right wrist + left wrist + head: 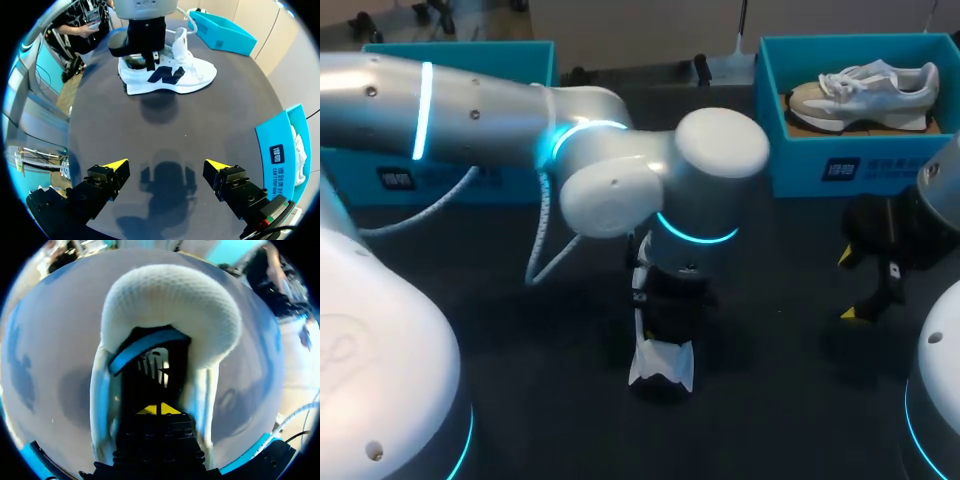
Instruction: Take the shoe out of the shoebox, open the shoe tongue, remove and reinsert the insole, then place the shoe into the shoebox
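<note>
Dark tabletop (520, 330) from overhead: the left arm (620, 170) crosses the middle and plunges into a white shoe (662, 368). A second shoe (865, 95) lies in the right shoebox (840, 165). Left wrist shows the left gripper (159, 410), tips pressed together inside the heel opening. Right wrist shows the right gripper (167, 167) spread wide, well apart from the shoe.

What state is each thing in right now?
white shoe: upright on the table, out of its box.
left pincer: shut, down inside the white shoe.
right pincer: open, empty, over the table.
right shoebox: open, second shoe inside.
left shoebox: open, inside hidden.
</note>
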Available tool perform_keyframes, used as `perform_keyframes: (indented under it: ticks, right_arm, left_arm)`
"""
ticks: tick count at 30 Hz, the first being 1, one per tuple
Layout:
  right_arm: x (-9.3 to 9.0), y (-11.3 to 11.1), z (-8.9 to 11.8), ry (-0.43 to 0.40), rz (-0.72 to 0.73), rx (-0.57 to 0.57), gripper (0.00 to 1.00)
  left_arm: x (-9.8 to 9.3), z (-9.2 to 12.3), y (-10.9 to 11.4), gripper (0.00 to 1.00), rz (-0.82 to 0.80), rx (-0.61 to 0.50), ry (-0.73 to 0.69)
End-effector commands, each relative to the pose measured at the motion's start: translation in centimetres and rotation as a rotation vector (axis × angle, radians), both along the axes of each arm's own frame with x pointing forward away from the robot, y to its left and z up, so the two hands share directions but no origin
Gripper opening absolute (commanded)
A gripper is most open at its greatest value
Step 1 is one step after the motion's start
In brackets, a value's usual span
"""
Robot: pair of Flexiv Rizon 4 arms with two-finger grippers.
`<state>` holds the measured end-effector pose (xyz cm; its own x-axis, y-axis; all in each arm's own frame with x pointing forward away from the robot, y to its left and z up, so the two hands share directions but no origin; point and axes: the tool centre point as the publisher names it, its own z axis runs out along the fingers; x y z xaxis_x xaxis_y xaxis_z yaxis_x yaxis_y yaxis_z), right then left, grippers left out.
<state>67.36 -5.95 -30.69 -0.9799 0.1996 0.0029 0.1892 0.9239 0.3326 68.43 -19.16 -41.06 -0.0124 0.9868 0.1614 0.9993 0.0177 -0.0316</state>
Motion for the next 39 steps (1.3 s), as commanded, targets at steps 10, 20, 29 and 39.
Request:
perform_keyframes:
  ticks: [10,20,29,39]
  right_arm:
    - [-0.1,0.1,-0.1,-0.001,-0.001,-0.004,1.0]
    - [-0.1,0.1,-0.1,-0.001,-0.001,-0.004,1.0]
    - [-0.1,0.1,-0.1,-0.001,-0.001,-0.004,1.0]
    - [-0.1,0.1,-0.1,-0.001,-0.001,-0.004,1.0]
  left_arm:
    - [0.9,-3.5,-1.6,0.0,0.113,-0.294,-0.045]
    - [1.6,-2.9,-3.1,0.0,0.114,-0.334,-0.055]
    - [1.1,-0.9,-4.2,0.0,0.064,-0.376,-0.024]
    - [-1.0,2.0,-4.2,0.0,-0.036,-0.395,0.003]
